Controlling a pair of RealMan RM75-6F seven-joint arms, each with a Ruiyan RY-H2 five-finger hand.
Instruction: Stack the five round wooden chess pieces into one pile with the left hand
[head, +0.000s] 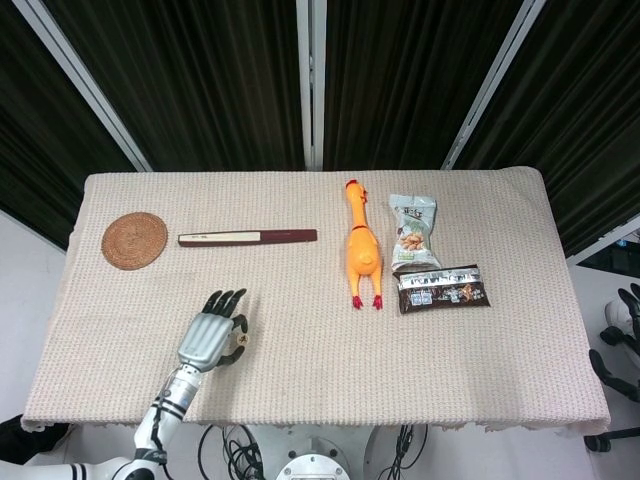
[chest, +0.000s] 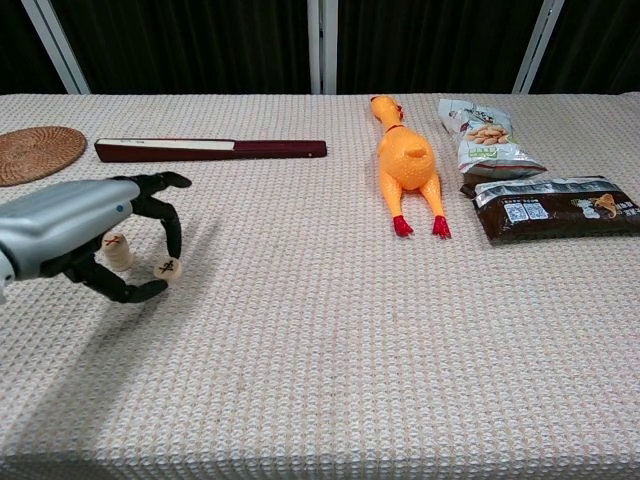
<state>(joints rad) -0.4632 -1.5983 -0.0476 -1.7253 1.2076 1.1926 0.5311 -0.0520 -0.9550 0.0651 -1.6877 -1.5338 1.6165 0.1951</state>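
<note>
My left hand (chest: 85, 232) hovers over the near left of the table, also seen from above as my left hand (head: 208, 338). It pinches one round wooden chess piece (chest: 166, 268) between a fingertip and the thumb, just off the cloth. The same piece (head: 240, 340) peeks out at the hand's right side in the head view. Under the palm stands a short pile of wooden pieces (chest: 119, 252) with a red mark on top; how many it holds is hidden. At the head view's right edge, off the table, a grey and black shape that looks like my right hand (head: 625, 312) shows only in part.
A woven round coaster (head: 134, 240) lies far left, with a dark red folded fan (head: 247, 237) beside it. A yellow rubber chicken (head: 361, 252), a snack bag (head: 414, 232) and a dark snack packet (head: 443, 288) lie to the right. The table's front edge (chest: 320, 470) is close.
</note>
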